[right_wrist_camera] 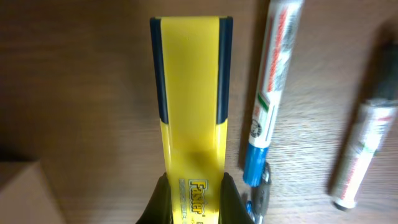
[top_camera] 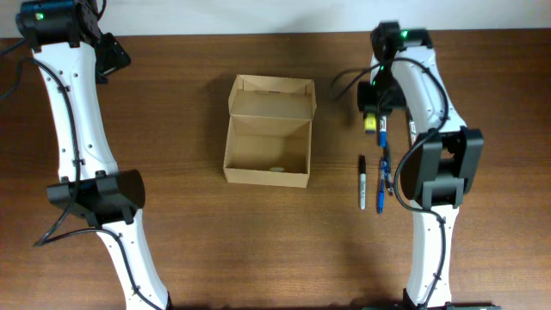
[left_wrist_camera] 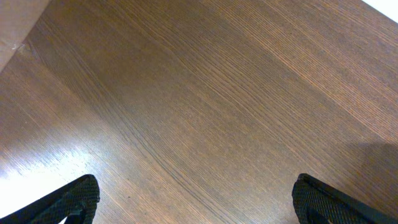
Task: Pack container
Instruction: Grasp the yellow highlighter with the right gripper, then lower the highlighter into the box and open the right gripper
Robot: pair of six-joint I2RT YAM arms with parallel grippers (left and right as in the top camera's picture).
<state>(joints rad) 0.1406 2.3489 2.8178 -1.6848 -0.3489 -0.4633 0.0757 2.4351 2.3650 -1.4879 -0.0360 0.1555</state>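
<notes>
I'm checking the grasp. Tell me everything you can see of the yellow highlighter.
The yellow highlighter is flat, glossy plastic with dark blue strips down both edges and printed lettering near one end. The right gripper has its jaws closed on that end; the rest points out over the wooden table. Whether it rests on the wood is unclear.

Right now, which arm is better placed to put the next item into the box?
Right. The right gripper is shut on the yellow highlighter, near the open box. The left gripper hangs open over the table, holding nothing.
</notes>
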